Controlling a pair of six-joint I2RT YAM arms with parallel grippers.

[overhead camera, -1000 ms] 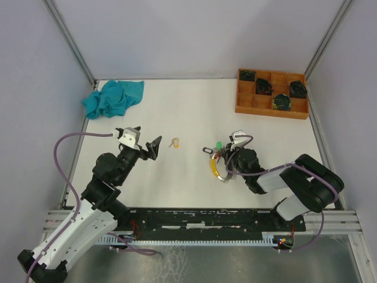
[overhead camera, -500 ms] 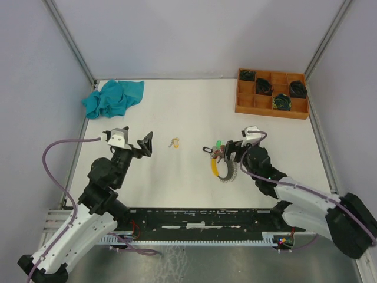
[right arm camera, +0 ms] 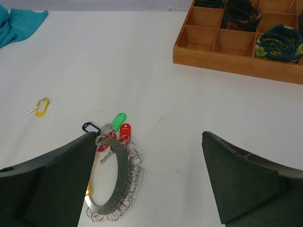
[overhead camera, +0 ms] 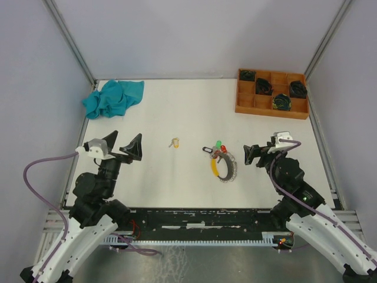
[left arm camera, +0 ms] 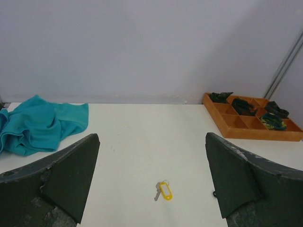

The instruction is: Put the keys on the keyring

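Observation:
The keyring (overhead camera: 230, 169) is a silvery ribbed ring lying flat on the white table, seen close in the right wrist view (right arm camera: 121, 166). At its far end sit a green-tagged key (right arm camera: 118, 118), a red-tagged key (right arm camera: 124, 130) and a small dark tag (right arm camera: 90, 126); whether the keys are threaded on I cannot tell. A yellow-tagged key (overhead camera: 174, 142) lies alone to the left, also in the left wrist view (left arm camera: 164, 190). My right gripper (overhead camera: 259, 152) is open just right of the ring, touching nothing. Further left, my left gripper (overhead camera: 123, 144) stands open and empty.
An orange wooden tray (overhead camera: 268, 112) with compartments holding dark patterned cloths stands at the back right. A teal cloth (overhead camera: 112, 99) is bunched at the back left. Metal frame posts rise along both sides of the table.
My right gripper has opened, let go of the keyring and drawn back to the right. The left arm has pulled back to the left. The ring stays on the table.

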